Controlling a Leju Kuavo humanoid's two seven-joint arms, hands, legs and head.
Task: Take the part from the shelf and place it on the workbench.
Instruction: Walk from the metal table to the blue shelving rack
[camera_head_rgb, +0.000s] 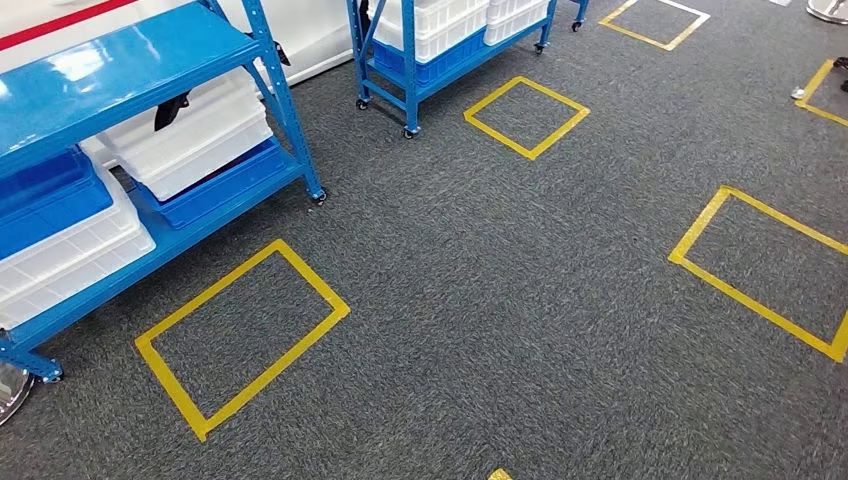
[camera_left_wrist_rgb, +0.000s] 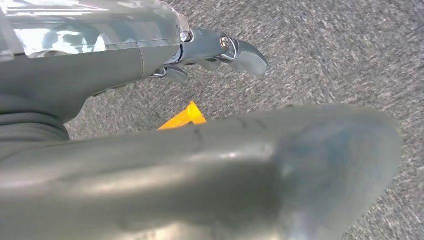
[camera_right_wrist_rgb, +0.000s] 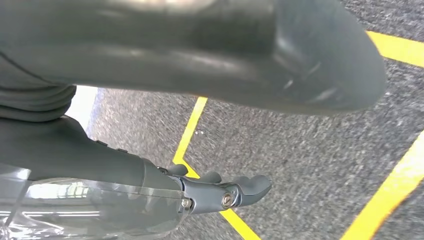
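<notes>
A blue metal shelf rack on castors (camera_head_rgb: 150, 60) stands at the left of the head view on grey speckled carpet (camera_head_rgb: 500, 290), its lower tiers stacked with white plastic crates (camera_head_rgb: 190, 135) and blue plastic crates (camera_head_rgb: 45, 195). I cannot tell which item there is the part. A second blue wheeled rack (camera_head_rgb: 420, 60), also loaded with white and blue crates, stands further back. Yellow tape rectangles (camera_head_rgb: 240, 335) mark the carpet in front of the near rack and across the open floor. The left hand (camera_left_wrist_rgb: 215, 50) hangs above carpet, fingers loosely extended with nothing in them; the right hand (camera_right_wrist_rgb: 225, 192) hangs likewise over yellow tape lines, holding nothing.
</notes>
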